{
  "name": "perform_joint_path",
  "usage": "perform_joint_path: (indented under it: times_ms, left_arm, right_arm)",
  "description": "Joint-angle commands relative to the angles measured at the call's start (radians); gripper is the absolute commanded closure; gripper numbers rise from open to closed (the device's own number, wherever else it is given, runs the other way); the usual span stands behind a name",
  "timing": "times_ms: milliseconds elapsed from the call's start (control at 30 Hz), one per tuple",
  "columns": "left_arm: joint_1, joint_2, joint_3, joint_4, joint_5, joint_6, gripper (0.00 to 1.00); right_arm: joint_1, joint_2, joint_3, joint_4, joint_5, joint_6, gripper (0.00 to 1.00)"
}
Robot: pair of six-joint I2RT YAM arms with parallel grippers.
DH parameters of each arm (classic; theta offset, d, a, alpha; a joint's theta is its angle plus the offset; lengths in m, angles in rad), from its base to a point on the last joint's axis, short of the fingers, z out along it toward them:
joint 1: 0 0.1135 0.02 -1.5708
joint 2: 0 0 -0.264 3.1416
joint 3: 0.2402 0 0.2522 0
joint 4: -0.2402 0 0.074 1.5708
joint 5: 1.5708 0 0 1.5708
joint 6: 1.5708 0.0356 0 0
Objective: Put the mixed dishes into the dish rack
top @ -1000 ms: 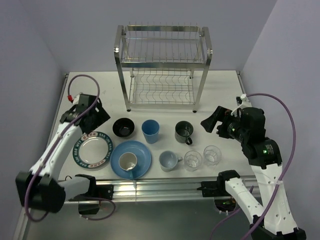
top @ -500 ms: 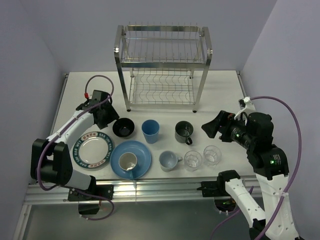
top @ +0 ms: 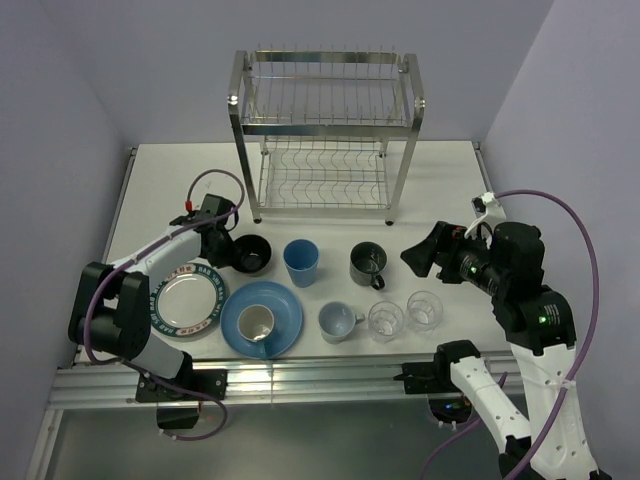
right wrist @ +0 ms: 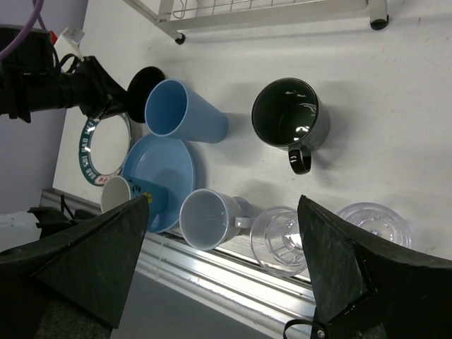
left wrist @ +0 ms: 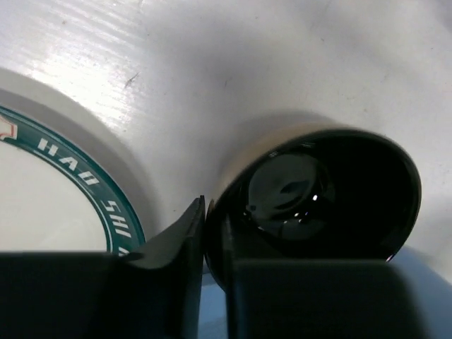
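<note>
The black bowl [top: 250,256] [left wrist: 332,191] sits on the table, and my left gripper [top: 226,250] [left wrist: 212,212] is shut on its left rim, one finger inside and one outside. My right gripper [top: 420,250] [right wrist: 222,201] hangs open in the air over the right side, holding nothing. In two rows stand the blue tumbler [top: 301,262] and dark mug [top: 367,264] behind, the pale blue mug [top: 338,321] and two clear glasses [top: 386,320] [top: 424,310] in front. The cream cup [top: 256,322] rests on the blue plate [top: 285,330], beside the patterned plate [top: 183,300]. The dish rack [top: 325,135] stands at the back.
An aluminium rail [top: 330,375] runs along the table's near edge, just in front of the dishes. Purple walls close in on the left, back and right. The rack's tiers hold no dishes.
My left gripper swung right from beside the patterned plate to the black bowl and closed on its rim. The right arm barely shifted.
</note>
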State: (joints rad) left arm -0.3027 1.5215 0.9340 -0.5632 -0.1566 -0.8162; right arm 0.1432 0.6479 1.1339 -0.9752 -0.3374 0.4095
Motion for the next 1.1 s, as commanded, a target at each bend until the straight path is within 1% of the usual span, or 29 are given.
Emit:
perform_joint_path:
  times_ms: [0, 33, 167, 233, 333, 367, 400, 467, 500, 567, 600, 633, 667, 700, 733, 800, 833, 867, 900, 933, 967, 1067]
  left_arm:
    - [-0.004, 0.011, 0.008, 0.043, 0.012, 0.009, 0.86]
    - [-0.004, 0.011, 0.02, 0.04, 0.014, 0.012, 0.99]
    - [-0.006, -0.038, 0.052, 0.002, 0.002, 0.012, 1.0]
    - [-0.006, -0.115, 0.064, -0.027, -0.015, 0.008, 1.0]
    - [-0.006, -0.249, 0.088, -0.076, -0.018, 0.006, 1.0]
    - [-0.006, -0.282, 0.1, -0.092, -0.014, 0.008, 1.0]
    - [-0.006, -0.344, 0.129, -0.131, -0.008, 0.011, 1.0]
    - [-0.006, -0.404, 0.161, -0.176, 0.008, 0.017, 1.0]
    - [-0.006, -0.459, 0.178, -0.197, 0.014, 0.02, 1.0]
    - [-0.006, -0.506, 0.229, -0.26, 0.035, 0.028, 1.0]
    - [-0.006, -0.542, 0.255, -0.279, 0.048, 0.031, 1.0]
    - [-0.006, -0.558, 0.261, -0.296, 0.063, 0.038, 1.0]
    - [-0.006, -0.569, 0.264, -0.325, 0.09, 0.041, 1.0]
    - [-0.006, -0.587, 0.256, -0.337, 0.1, 0.046, 1.0]
    - [-0.006, -0.598, 0.246, -0.348, 0.107, 0.051, 1.0]
    - [-0.006, -0.636, 0.191, -0.366, 0.135, 0.051, 1.0]
    - [-0.006, -0.653, 0.169, -0.362, 0.144, 0.051, 1.0]
    - [-0.006, -0.687, 0.145, -0.36, 0.149, 0.051, 1.0]
    - [-0.006, -0.701, 0.106, -0.363, 0.149, 0.049, 1.0]
    - [-0.006, -0.715, 0.088, -0.366, 0.158, 0.048, 1.0]
    - [-0.006, -0.742, 0.068, -0.368, 0.175, 0.048, 1.0]
    - [-0.006, -0.776, 0.02, -0.376, 0.206, 0.045, 1.0]
  right_arm:
    - [-0.002, 0.022, 0.041, -0.006, -0.031, -0.032, 0.07]
    - [-0.002, 0.027, 0.046, -0.011, -0.037, -0.035, 0.09]
    - [0.031, 0.059, 0.098, -0.052, 0.011, -0.069, 0.1]
    - [0.065, 0.088, 0.136, -0.056, 0.043, -0.063, 0.11]
    - [0.201, 0.148, 0.191, -0.034, 0.118, -0.009, 0.12]
    - [0.241, 0.169, 0.204, -0.017, 0.167, 0.003, 0.12]
    - [0.325, 0.223, 0.233, -0.013, 0.198, 0.024, 0.13]
    - [0.419, 0.283, 0.268, -0.013, 0.265, 0.04, 0.14]
    - [0.526, 0.341, 0.303, -0.013, 0.334, 0.054, 0.14]
    - [0.637, 0.392, 0.334, -0.007, 0.435, 0.068, 0.14]
    - [0.694, 0.439, 0.364, -0.002, 0.516, 0.074, 0.14]
    - [0.798, 0.462, 0.377, 0.004, 0.552, 0.072, 0.14]
    - [0.847, 0.484, 0.391, 0.016, 0.586, 0.065, 0.14]
    - [0.896, 0.53, 0.415, 0.026, 0.654, 0.054, 0.14]
    - [0.992, 0.554, 0.426, 0.035, 0.693, 0.042, 0.15]
    - [1.08, 0.62, 0.455, 0.05, 0.767, -0.013, 0.18]
    - [1.177, 0.642, 0.461, 0.068, 0.835, -0.043, 0.21]
    - [1.225, 0.662, 0.483, 0.081, 0.886, -0.085, 0.21]
    - [1.266, 0.712, 0.504, 0.075, 0.938, -0.095, 0.21]
    - [1.304, 0.742, 0.529, 0.064, 1.028, -0.104, 0.21]
    - [1.366, 0.768, 0.574, 0.047, 1.044, -0.135, 0.21]
    - [1.446, 0.89, 0.656, 0.001, 1.073, -0.201, 0.21]
